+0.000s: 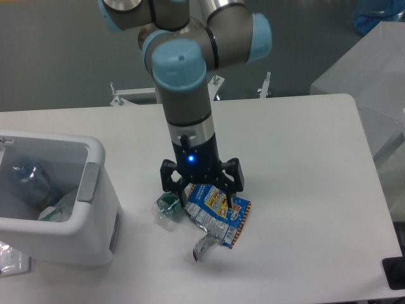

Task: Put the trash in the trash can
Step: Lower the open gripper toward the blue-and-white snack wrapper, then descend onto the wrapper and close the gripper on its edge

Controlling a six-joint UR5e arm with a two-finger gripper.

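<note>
- The hand is high over the table, above the trash.
- Its two fingers are spread wide. Both fingers are still well above the bottle and the bag.
- The hand is not holding anything. The fingers are high above the bag and do not squeeze it.
- The bag is blue with yellow and red print and shiny silver edges. It lies flat on the table, in the middle.
- The bottle is clear with a green label. It lies on its side, touching the left edge of the bag.
- The bin is white and stands at the left of the table, a little way from the trash.
- There are things inside the bin. One looks like a clear bottle, but I cannot tell for sure what they are.
- So I think the job is only partly done. The bag and the bottle are both outside the bin.
- I think the hand needs to go down, close on the bag, lift it, and take it over to the bin. After that comes the bottle.
- There is print on the bag and the label, but it is too small and blurry to read. I see no name on the bin.
</note>
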